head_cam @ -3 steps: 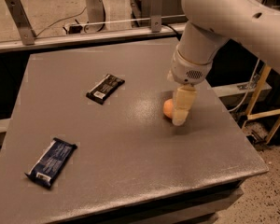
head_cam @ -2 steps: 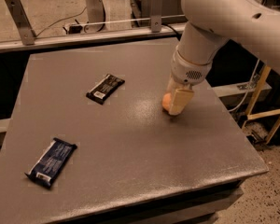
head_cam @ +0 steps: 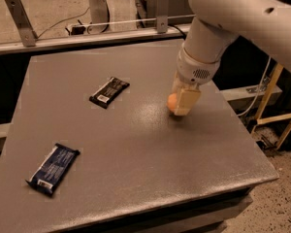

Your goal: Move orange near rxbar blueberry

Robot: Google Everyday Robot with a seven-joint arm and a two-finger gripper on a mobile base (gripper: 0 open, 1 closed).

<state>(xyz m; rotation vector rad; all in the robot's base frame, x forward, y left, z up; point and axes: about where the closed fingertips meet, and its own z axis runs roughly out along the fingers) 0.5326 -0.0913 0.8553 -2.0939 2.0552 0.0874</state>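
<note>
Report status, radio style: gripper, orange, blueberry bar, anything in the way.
Gripper low at the orange, right side of the table. The rxbar blueberry far off, front-left corner. Black bar sits clear of the direct line.

claw [head_cam: 184,104] clasping orange [head_cam: 171,102], right side of table [head_cam: 136,154] — rxbar blueberry [head_cam: 53,168] well apart, front left

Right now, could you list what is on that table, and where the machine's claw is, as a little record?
table: grey top, holding three things
orange: right of centre, partly hidden by the gripper
gripper: lowered at the orange, on the table's right side
blue bar: flat, near the front left corner, far from the orange
black bar: flat, left of the orange, further back
progress: orange not yet near the blue bar
</note>
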